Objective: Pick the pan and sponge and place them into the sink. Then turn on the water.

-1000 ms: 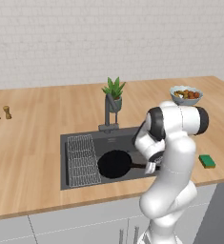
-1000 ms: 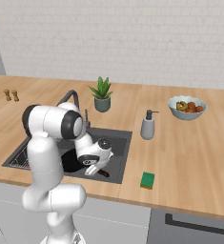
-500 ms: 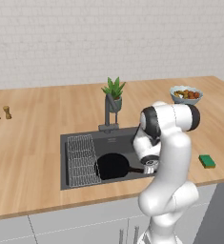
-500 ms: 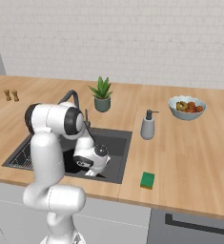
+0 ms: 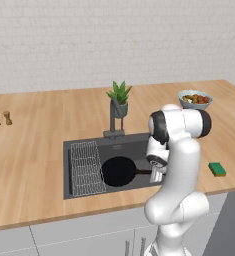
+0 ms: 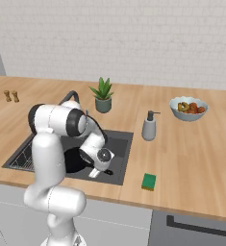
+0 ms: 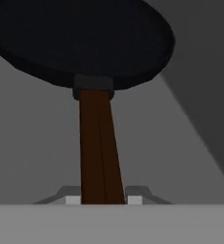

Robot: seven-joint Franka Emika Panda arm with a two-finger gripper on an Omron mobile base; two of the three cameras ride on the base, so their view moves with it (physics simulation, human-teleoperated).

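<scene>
The black pan [image 5: 118,171] lies flat on the floor of the dark grey sink [image 5: 134,142], beside the wire rack [image 5: 85,167]. My gripper [image 5: 156,175] is low in the basin at the pan's right, at the end of its brown handle [image 7: 99,143]. In the hand view the handle runs between my gripper [image 7: 103,200] tips, which sit tight against its sides, and the pan [image 7: 80,38] spreads above. The green sponge [image 5: 217,169] rests on the counter right of the sink, apart from the arm. From the right side the pan [image 6: 73,161], gripper [image 6: 96,172], sponge [image 6: 148,181] and sink [image 6: 119,144] show too. No water runs.
The tall faucet [image 5: 114,117] and a potted plant [image 5: 120,97] stand behind the basin. A fruit bowl [image 5: 194,99] sits at the far right, a soap dispenser [image 6: 149,126] beside the sink, and two small shakers [image 5: 1,118] at the far left.
The arm has shifted only slightly in the basin, with the pan still on the sink floor. The sponge has stayed where it was.
</scene>
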